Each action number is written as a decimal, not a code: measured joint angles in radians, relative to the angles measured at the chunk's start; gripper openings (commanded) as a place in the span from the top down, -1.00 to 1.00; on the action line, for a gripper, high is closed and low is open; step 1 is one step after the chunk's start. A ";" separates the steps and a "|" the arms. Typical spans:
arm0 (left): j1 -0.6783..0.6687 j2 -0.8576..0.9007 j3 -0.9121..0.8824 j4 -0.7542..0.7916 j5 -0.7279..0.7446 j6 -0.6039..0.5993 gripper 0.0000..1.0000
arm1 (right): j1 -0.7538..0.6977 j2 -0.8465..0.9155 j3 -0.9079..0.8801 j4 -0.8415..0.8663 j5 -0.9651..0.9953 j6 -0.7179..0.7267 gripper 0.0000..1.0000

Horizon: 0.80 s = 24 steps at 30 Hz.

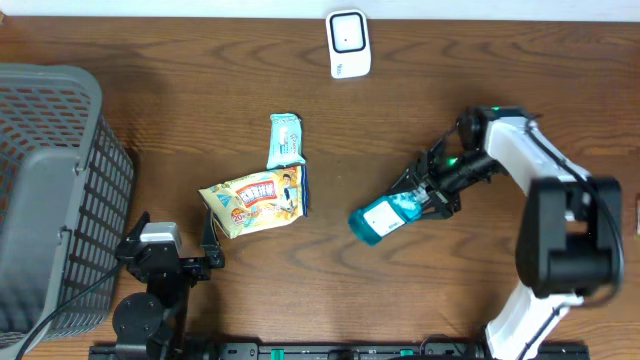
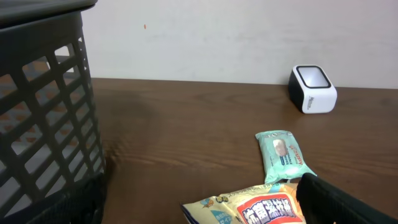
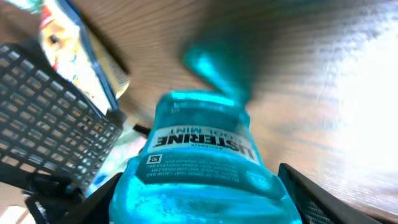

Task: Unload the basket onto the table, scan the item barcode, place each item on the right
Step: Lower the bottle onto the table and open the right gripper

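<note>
Two packs, wipes (image 1: pixel 285 140) and snacks (image 1: pixel 255 200), are lying near-left of the scanner (image 1: pixel 348 43); right gripper (image 1: pixel 425 195) is clamping the bottle (image 1: pixel 385 218) near-right of it; left gripper (image 1: pixel 212 245) is gaping wide.

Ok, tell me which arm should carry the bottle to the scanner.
Right. The right gripper holds the mouthwash bottle; the left gripper sits open and empty beside the snack bag.

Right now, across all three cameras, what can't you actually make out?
- Barcode on the mouthwash bottle: right wrist view shows only upside-down label text, blurred and cut off at the bottom; overhead, too small, partly covered by the right hand.
- Basket interior: mesh wall blocks it in left wrist view; left edge crops it overhead.
- Snack bag: bottom edge crops it in left wrist view.
- Wipes pack print: too small everywhere.
</note>
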 measured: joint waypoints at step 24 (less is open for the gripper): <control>0.000 0.000 0.000 0.000 0.000 0.000 -0.96 | 0.309 -0.480 0.000 0.291 0.767 0.336 0.47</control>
